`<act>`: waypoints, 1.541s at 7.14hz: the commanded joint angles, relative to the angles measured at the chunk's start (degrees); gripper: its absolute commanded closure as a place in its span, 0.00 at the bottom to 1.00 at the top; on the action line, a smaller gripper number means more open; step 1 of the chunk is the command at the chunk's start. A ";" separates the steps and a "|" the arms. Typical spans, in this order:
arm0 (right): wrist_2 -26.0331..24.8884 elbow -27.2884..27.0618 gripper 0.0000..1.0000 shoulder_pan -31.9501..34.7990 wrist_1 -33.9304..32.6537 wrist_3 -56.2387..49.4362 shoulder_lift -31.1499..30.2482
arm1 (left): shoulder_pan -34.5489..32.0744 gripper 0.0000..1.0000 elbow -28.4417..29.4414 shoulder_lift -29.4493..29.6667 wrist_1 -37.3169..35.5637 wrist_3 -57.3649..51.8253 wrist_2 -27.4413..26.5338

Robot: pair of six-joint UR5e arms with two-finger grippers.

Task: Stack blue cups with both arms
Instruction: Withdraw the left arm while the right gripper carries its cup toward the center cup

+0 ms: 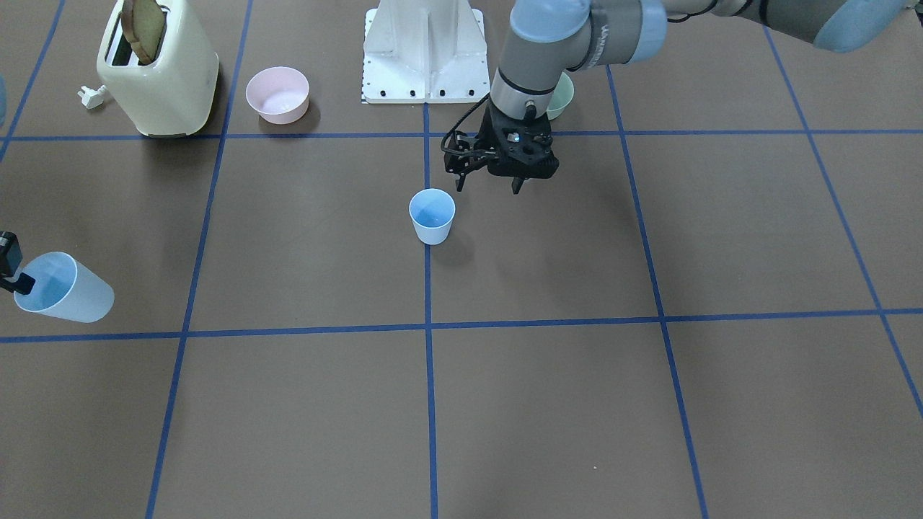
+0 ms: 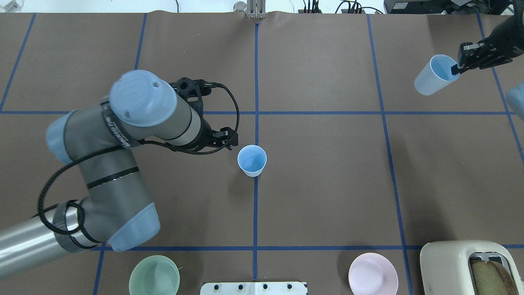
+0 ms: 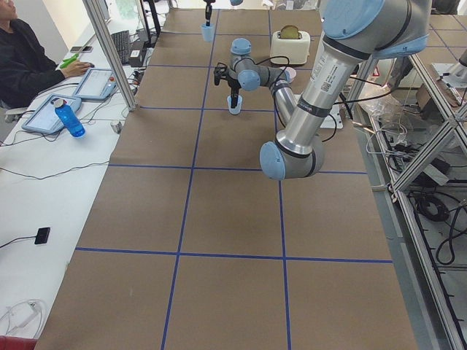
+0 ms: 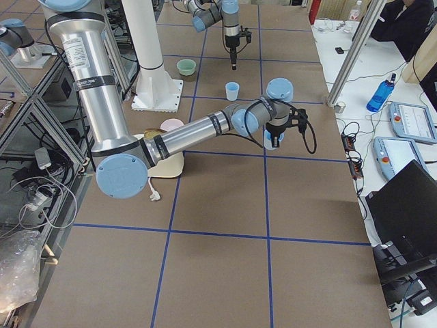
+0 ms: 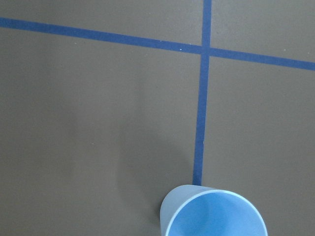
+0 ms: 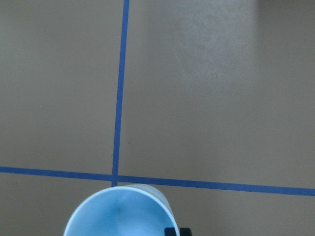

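One pale blue cup (image 1: 432, 216) stands upright on the table's centre line; it also shows in the overhead view (image 2: 252, 160) and at the bottom of the left wrist view (image 5: 214, 212). My left gripper (image 1: 489, 189) is open and empty, well above the table beside this cup and apart from it. My right gripper (image 2: 457, 66) is shut on the rim of the second blue cup (image 2: 433, 76), with one finger inside it. It holds the cup tilted above the table, far to the right. This cup also shows in the front view (image 1: 63, 290) and the right wrist view (image 6: 120, 212).
A cream toaster (image 1: 160, 72) with bread and a pink bowl (image 1: 277, 94) stand near the robot on its right side. A green bowl (image 2: 154, 275) sits near its left side, by the white base pedestal (image 1: 425, 54). Operators sit at a side table (image 3: 44, 109).
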State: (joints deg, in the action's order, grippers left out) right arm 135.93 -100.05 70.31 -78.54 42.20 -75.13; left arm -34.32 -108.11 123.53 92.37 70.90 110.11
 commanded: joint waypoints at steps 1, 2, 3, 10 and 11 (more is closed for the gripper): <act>-0.75 -3.83 1.00 -4.55 0.06 13.36 3.12 | -8.53 0.03 -4.02 -5.98 -0.70 -12.03 4.91; -2.75 -5.67 1.00 -7.79 0.06 18.48 4.10 | -13.96 0.03 -4.03 -9.06 -0.27 -18.72 8.94; -6.43 -6.91 1.00 -11.56 -0.03 22.09 5.24 | -18.37 0.03 -4.03 -11.71 0.09 -24.09 11.76; -19.63 -10.86 1.00 -28.97 -8.11 38.71 15.62 | -32.91 0.02 3.49 -32.98 28.84 -39.26 20.58; -22.87 -11.22 1.00 -31.87 -8.81 39.53 16.23 | -33.18 0.03 4.13 -34.39 31.18 -39.26 20.58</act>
State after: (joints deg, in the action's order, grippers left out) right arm 116.32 -110.40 41.78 -86.55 79.75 -59.54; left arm -67.04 -105.77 91.29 118.63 31.71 130.48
